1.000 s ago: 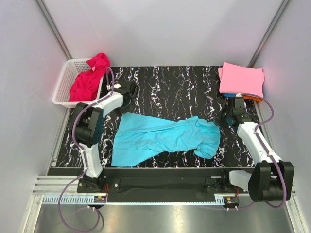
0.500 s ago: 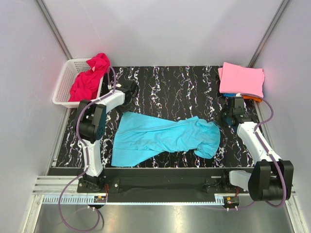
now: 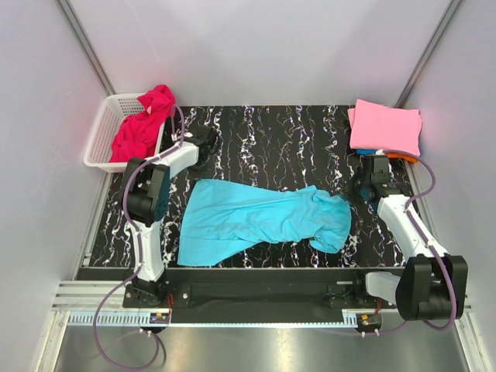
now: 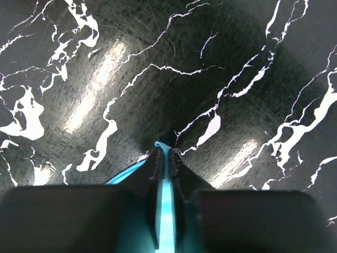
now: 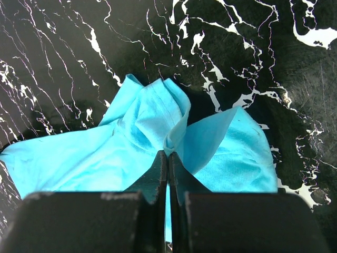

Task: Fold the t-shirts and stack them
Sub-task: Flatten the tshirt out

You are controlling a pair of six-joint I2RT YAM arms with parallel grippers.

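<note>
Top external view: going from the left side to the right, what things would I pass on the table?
white lattice basket holding a magenta-red t-shirt → turquoise t-shirt → folded pink t-shirt

Left wrist view: the turquoise t-shirt (image 4: 166,211) shows only as a thin strip pinched in the left gripper (image 4: 166,151), the rest hidden behind its dark fingers and cut off at the bottom edge. The right gripper (image 5: 168,154) covers the cloth nearest it. From above, both grippers' fingertips are buried under their wrists, and beyond the right one only slivers of orange cloth (image 3: 404,157) and blue cloth (image 3: 363,152) peek from under the pink t-shirt (image 3: 385,126).
</note>
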